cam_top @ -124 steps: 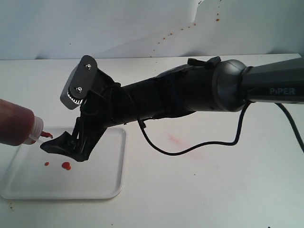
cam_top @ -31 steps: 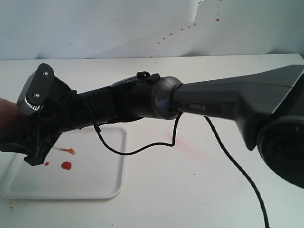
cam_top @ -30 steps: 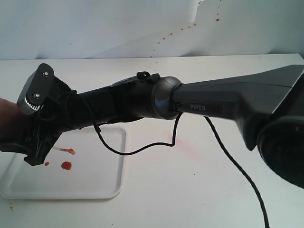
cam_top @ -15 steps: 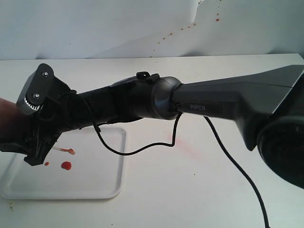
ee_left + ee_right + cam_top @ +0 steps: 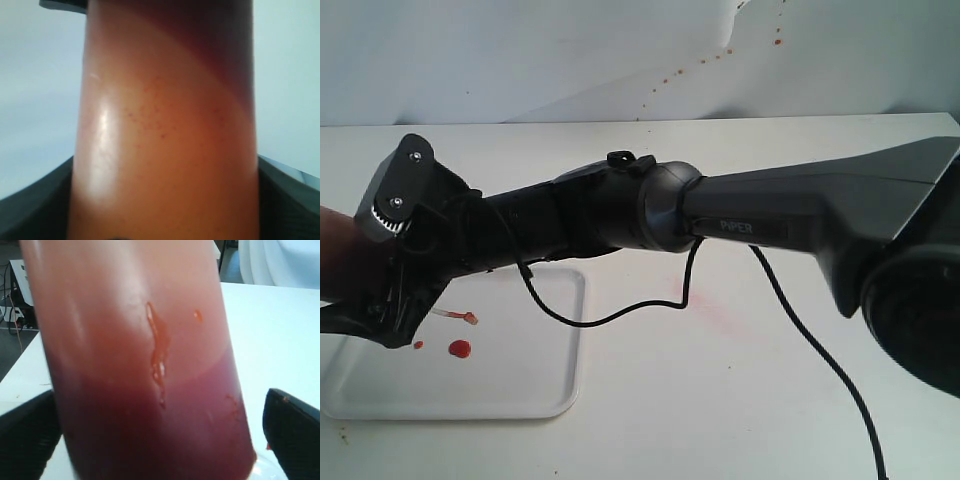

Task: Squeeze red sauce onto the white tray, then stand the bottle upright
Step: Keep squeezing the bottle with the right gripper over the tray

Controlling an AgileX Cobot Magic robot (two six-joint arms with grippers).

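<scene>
The bottle (image 5: pixel 334 252) shows only as an orange-brown body at the far left edge of the exterior view, mostly hidden behind my right gripper (image 5: pixel 365 305). That gripper reaches across from the right and its jaws stand open around the bottle (image 5: pixel 145 365), with a gap at one finger (image 5: pixel 295 430). In the left wrist view the bottle (image 5: pixel 165 125) fills the frame, and my left gripper (image 5: pixel 165 210) is shut on it with both fingers against its sides. The white tray (image 5: pixel 520 390) lies below, holding a round blob of red sauce (image 5: pixel 459 349) and a tiny drop (image 5: pixel 418 345). A small red-tipped cap (image 5: pixel 470 320) hangs over the tray.
The right arm (image 5: pixel 750 220) and its black cable (image 5: pixel 620 310) stretch across the white table above the tray's right edge. A faint pink smear (image 5: pixel 715 310) marks the table. Red specks dot the back wall (image 5: pixel 700 62).
My right gripper's jaws have spread apart around the bottle since half a second ago. One finger now reaches out to the left edge. The arm itself has hardly moved.
</scene>
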